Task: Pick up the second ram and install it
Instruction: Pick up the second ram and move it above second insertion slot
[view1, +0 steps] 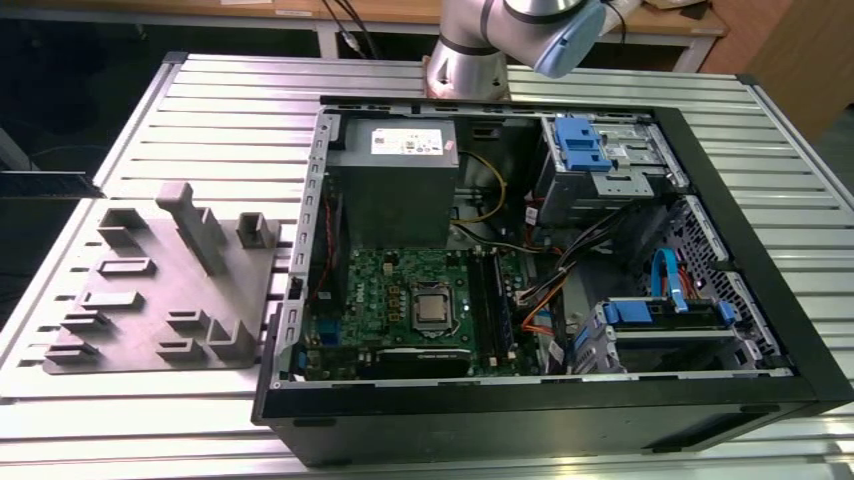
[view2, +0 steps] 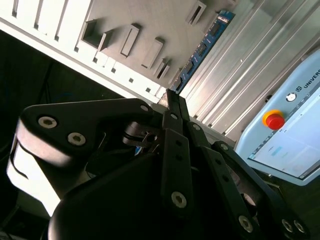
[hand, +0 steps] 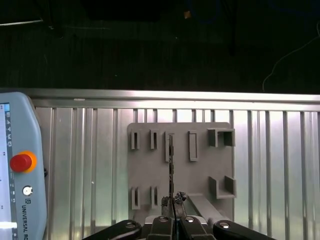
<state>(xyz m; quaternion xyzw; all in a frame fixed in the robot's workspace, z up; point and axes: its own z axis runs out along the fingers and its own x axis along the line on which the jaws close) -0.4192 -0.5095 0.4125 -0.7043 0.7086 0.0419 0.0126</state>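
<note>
1. Slats of a metal table (view1: 240, 90) carry, in the exterior view, an open computer case (view1: 747, 250) with its green motherboard (view1: 400, 290) facing up. The long black memory slots (view1: 497, 300) run near to far beside the processor socket. A grey holder block (view1: 134, 300) lies just beside the case, on the exterior view's left. The arm (view1: 467, 50) stands at the table's far edge.

2. In the second wrist view the gripper (view2: 171, 97) has its fingers pressed together on one end of the second ram (view2: 205, 45), a blue-edged stick with dark chips. The stick runs out sideways from the fingertips, its long axis crosswise to the gripper's reach. Its free end points towards the holder block (view2: 125, 20), well apart beneath. A teach pendant (view2: 285, 145) lies on the table.

3. In the first wrist view the second ram (hand: 171, 160) shows edge-on as a thin dark line reaching out from the gripper (hand: 173, 201), across the slots of the holder block (hand: 200, 175). I judge the stick clear of the block and not yet at the case.
</note>
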